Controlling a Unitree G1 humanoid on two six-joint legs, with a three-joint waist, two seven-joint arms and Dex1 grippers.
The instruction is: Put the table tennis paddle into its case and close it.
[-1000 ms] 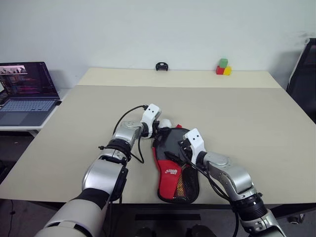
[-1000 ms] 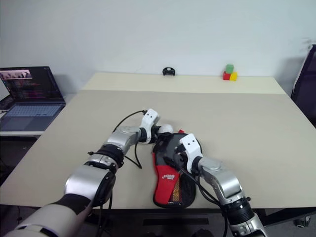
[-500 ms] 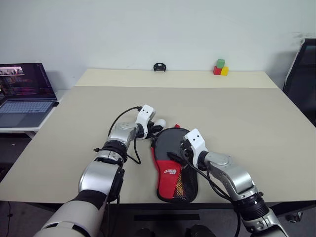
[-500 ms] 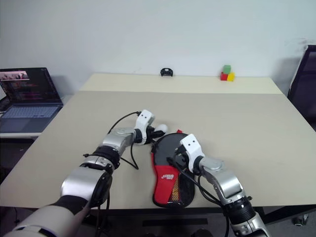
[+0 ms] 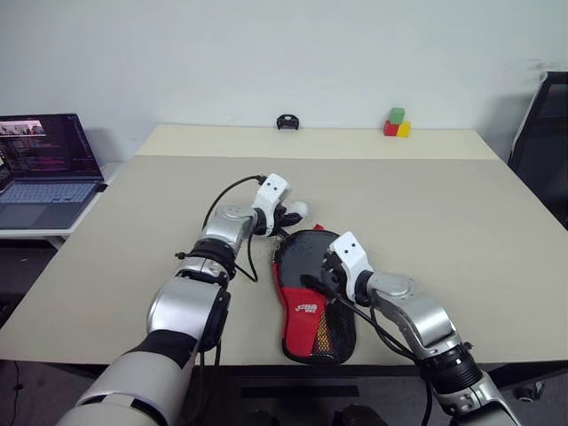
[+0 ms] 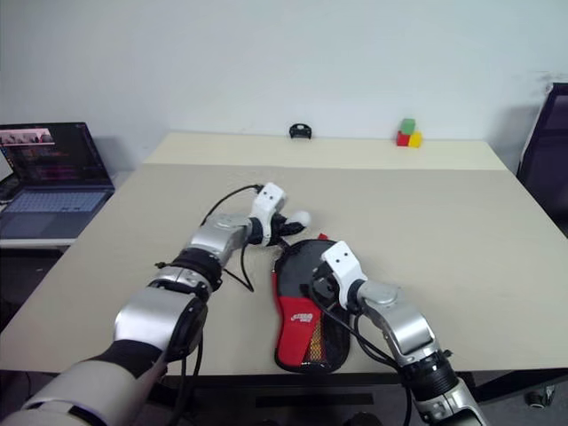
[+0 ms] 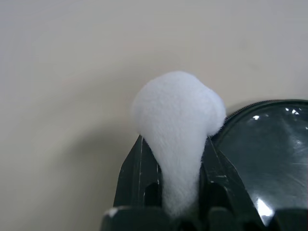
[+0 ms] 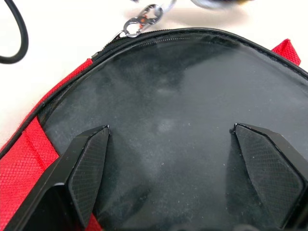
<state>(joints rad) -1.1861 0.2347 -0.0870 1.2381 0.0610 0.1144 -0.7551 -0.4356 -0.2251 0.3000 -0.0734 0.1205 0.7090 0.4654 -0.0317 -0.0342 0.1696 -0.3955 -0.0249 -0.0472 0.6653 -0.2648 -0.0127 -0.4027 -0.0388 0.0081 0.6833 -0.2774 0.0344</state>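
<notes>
Case [image 5: 312, 293] hides its contents; left end effector [image 7: 175, 159] pinches a white fluffy pom-pom [image 7: 179, 120], right end effector [image 8: 168, 168] gapes wide

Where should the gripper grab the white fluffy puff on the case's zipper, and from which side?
Grip the white puff at its narrow neck, below the round head, coming along the table from the side away from the case. The neck fits between the fingers; the bulb above likely keeps it from slipping out. The left gripper is shut on it there.
</notes>
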